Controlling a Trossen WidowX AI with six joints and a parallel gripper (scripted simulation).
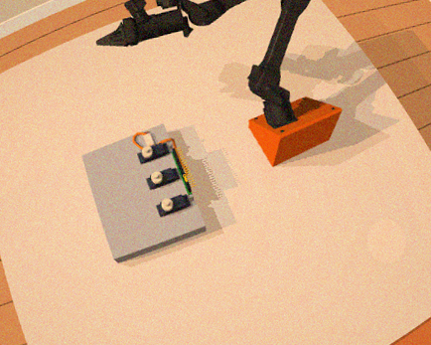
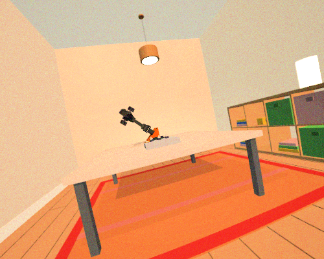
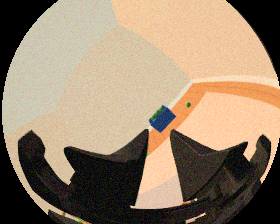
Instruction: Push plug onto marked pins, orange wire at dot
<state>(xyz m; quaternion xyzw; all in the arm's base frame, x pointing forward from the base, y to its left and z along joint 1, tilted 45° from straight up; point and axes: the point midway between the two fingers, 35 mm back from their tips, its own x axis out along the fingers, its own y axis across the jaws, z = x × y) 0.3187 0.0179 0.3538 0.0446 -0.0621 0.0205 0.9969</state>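
Observation:
The grey holder (image 1: 124, 199) (image 2: 162, 144) lies on the table and carries three dark servos with cream horns. An orange lead (image 1: 135, 141) loops beside the far servo (image 1: 147, 154), next to a small white block (image 1: 148, 140). The plug itself is too small to tell. The pin row (image 1: 190, 173) sticks out from the green strip at the holder's edge facing the arm base, with a small yellow mark on that strip. My gripper (image 1: 97, 42) (image 3: 159, 133) is partly open and empty, high above the table and away from the holder, pointing sideways.
The orange arm base (image 1: 298, 134) stands on the table (image 1: 302, 262) (image 2: 113, 158), on the pin side of the holder. In the wrist view a blue box (image 3: 162, 120) shows far off beyond the fingertips.

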